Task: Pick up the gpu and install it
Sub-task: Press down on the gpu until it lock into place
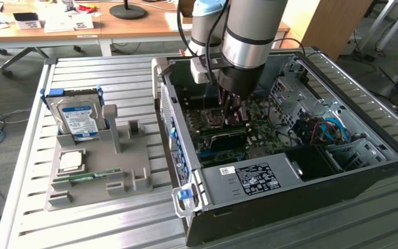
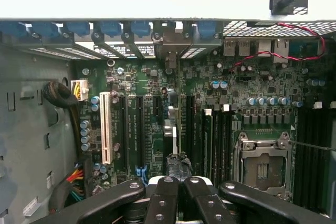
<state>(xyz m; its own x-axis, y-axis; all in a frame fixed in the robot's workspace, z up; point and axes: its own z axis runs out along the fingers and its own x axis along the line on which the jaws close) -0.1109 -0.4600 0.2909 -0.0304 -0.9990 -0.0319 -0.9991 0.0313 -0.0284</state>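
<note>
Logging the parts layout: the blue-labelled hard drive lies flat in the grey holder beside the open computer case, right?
Not flat. The exterior view shows the hard drive standing upright on its edge in the grey holder. The rest holds: the holder sits beside the open computer case.

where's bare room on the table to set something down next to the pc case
Free: the slatted table behind the hard drive, and the front strip below the grey holder tray. Crowded: the tray itself, and inside the case, where the gripper stands over the motherboard.
</note>
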